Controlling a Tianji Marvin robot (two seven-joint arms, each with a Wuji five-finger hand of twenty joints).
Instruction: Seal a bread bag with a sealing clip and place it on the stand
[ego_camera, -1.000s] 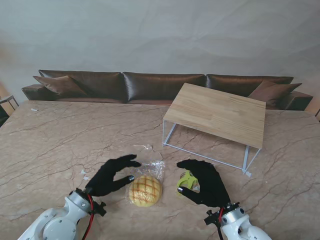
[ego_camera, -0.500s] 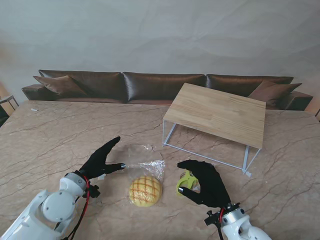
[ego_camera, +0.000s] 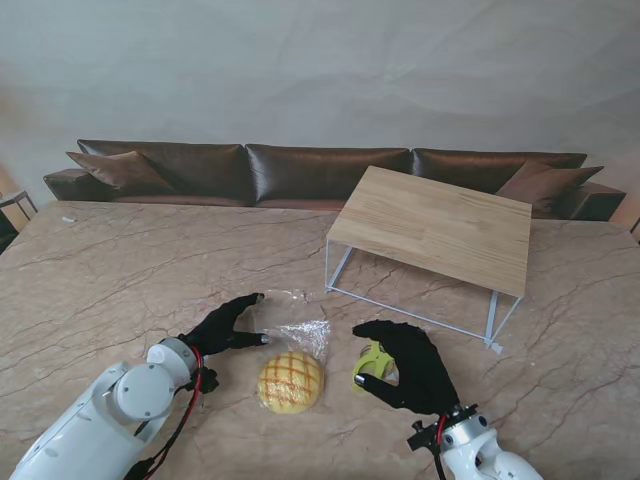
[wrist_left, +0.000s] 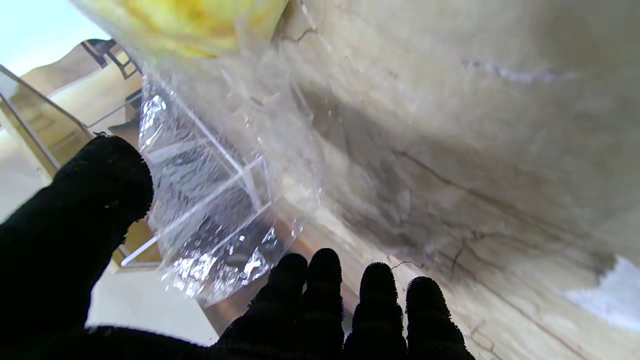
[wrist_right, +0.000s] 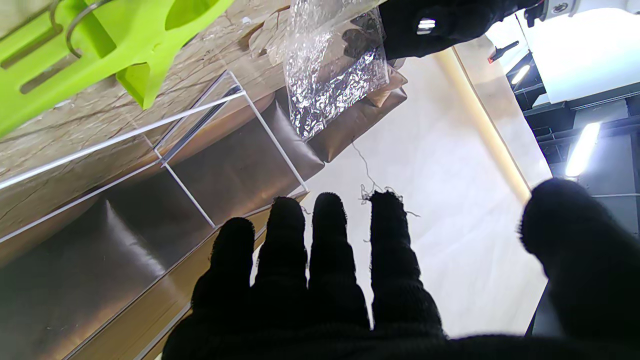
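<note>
A round yellow bread (ego_camera: 290, 380) lies in a clear bag whose crinkled open end (ego_camera: 303, 335) sticks up on its far side. My left hand (ego_camera: 228, 325) reaches to that open end from the left, thumb and fingers apart, tips by the film. The left wrist view shows the film (wrist_left: 215, 210) between my spread thumb and fingers (wrist_left: 310, 320), not pinched. A lime green clip (ego_camera: 374, 362) lies on the table to the right of the bread. My right hand (ego_camera: 412, 366) arches over it, open. The right wrist view shows the clip (wrist_right: 90, 45) apart from my fingers (wrist_right: 325, 300).
The stand (ego_camera: 435, 228), a wooden top on thin white legs, sits farther from me on the right. A brown sofa (ego_camera: 320, 172) runs along the table's far edge. Marble table (ego_camera: 120, 270) stretches to the left.
My left hand swung out to the left away from the bread, then came back in toward the bag's open end. The right hand, clip and bread have stayed put.
</note>
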